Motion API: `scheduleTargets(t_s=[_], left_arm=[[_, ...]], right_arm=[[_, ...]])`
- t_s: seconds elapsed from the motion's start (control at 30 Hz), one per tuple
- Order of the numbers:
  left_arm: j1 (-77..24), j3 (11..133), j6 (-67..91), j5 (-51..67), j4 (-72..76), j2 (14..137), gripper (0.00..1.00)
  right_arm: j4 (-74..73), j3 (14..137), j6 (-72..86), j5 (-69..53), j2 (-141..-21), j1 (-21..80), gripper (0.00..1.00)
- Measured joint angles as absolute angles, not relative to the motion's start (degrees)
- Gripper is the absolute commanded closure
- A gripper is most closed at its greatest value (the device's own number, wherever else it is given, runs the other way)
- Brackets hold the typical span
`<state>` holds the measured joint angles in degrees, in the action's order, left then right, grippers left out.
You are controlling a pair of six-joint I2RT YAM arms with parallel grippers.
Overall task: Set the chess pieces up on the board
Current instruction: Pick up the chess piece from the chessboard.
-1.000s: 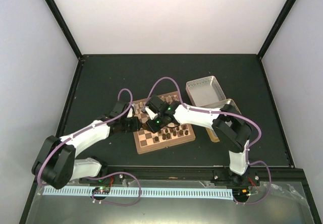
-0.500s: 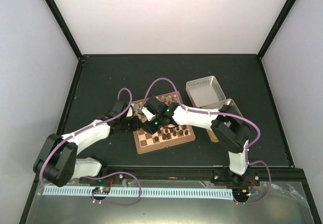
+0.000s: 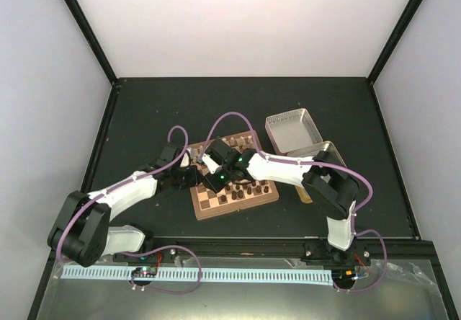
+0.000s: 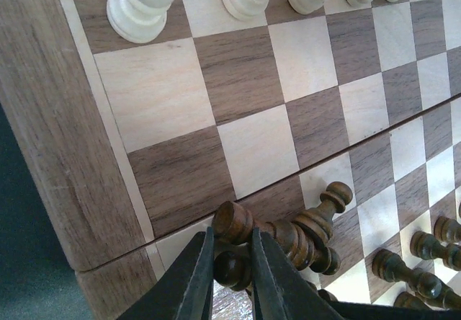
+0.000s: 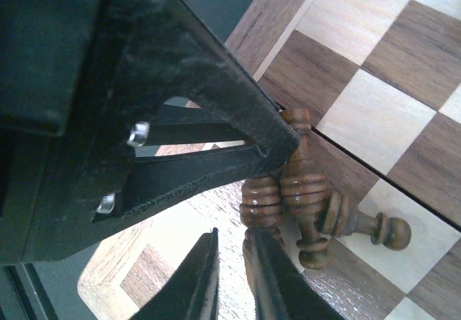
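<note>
the left gripper [image 4: 232,239] pinched 1 dark piece [image 4: 229,268] from the heap of dark pieces [image 5: 288,190] at the left edge of the board [image 4: 245,75]. the right gripper [image 5: 232,237] was nearly pressed together beside that heap; whether it held anything couldn't be told.

Board [image 3: 212,205]: small wooden square with light and dark brown chequers and a brown rim, lying flat, slightly skewed. Cream pieces [image 4: 144,6]: upright in a row along one edge rank. Dark pieces [image 4: 288,233]: several lie toppled in a heap near the board's left edge, beside the centre seam, and others stand upright on squares beyond. One toppled piece's round head sits between the left gripper's [image 4: 232,235] nearly closed fingers.
</note>
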<state>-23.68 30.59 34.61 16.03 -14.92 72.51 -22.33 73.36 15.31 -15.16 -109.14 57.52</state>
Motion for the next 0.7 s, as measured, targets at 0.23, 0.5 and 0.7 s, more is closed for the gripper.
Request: scheduleTargets(t_s=[0.23,0.5,0.7], left_arm=[[-23.62,30.52,34.61,16.34,-14.94,72.51,0.85],[-23.57,30.26,34.76,16.84,-14.55,72.51,0.86],[-23.42,29.91,35.53,17.21,-13.93,72.49,0.85]], right_arm=[[-22.46,73.38,15.35,-13.78,-110.21,57.8,0.84],[-23.27,73.52,15.29,-12.32,-110.74,58.65,0.72],[-24.47,74.87,16.03,-8.82,-111.72,59.24,0.74]])
